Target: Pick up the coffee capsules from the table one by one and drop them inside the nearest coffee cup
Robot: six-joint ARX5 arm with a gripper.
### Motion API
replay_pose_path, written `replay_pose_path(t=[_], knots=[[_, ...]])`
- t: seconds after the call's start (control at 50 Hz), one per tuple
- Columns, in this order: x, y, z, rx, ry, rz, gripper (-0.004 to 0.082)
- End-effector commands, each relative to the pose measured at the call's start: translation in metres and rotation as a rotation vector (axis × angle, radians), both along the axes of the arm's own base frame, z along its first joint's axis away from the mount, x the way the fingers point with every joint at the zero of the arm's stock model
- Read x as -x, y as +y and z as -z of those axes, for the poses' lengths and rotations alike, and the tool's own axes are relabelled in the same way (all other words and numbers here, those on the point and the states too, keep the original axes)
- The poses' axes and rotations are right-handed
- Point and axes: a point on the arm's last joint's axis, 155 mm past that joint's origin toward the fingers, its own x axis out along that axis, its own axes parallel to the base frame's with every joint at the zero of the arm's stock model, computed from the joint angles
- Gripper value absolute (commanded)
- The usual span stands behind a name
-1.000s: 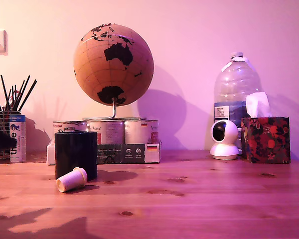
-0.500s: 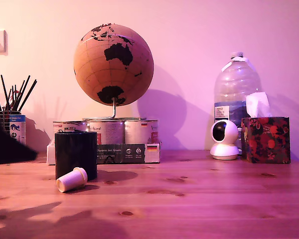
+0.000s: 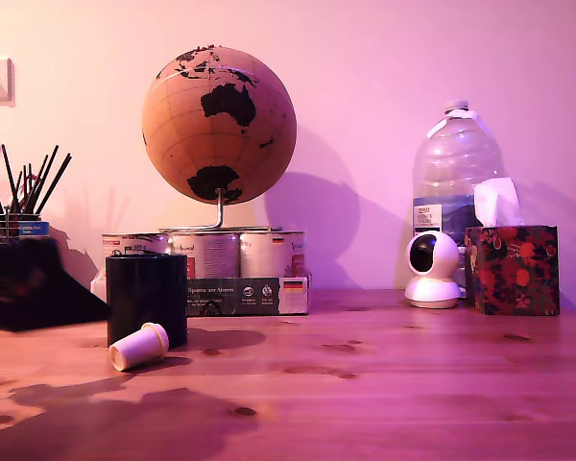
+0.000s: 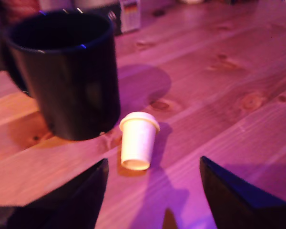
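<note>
A cream-white coffee capsule (image 3: pixel 138 347) (image 4: pixel 137 140) lies on its side on the wooden table, right in front of the matte black coffee cup (image 3: pixel 146 298) (image 4: pixel 66 71). The arm shows as a dark blurred mass at the exterior view's left edge, a little left of the cup. In the wrist view my gripper (image 4: pixel 152 191) is open, its two dark fingers (image 4: pixel 238 198) spread wide with nothing between them. The capsule lies just ahead of the gap and is not touched.
Behind the cup stand tins in a box (image 3: pixel 235 274) with a globe (image 3: pixel 218 125) on top. A pencil holder (image 3: pixel 7 231) is at the exterior view's left. A white camera (image 3: pixel 433 269), a water bottle (image 3: pixel 455 168) and a tissue box (image 3: pixel 512 269) stand at the right.
The dark arm has come further in from the exterior view's left edge toward the cup, and its shadow on the table has grown. Capsule and cup have not moved.
</note>
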Motion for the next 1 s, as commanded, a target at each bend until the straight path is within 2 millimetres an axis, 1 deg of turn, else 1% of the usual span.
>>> replay_pose_path(t=[0.0,0.24,0.44,0.62,0.76,0.82,0.98], knots=[[-0.007,-0.005,-0.001,-0.004,-0.017,0.012,0.0553],[-0.026,-0.011,0.012,-0.014,0.008,0.017,0.0553],[-0.036,-0.02,0.023,-0.02,0.03,0.031,0.0553],[-0.043,-0.027,0.031,-0.029,0.042,0.047,0.0553],[-0.041,-0.032,0.04,-0.038,0.07,0.058,0.0549],[-0.039,-0.032,0.043,-0.042,0.082,0.06,0.0527],[-0.036,-0.031,0.048,-0.048,0.105,0.059,0.0404]])
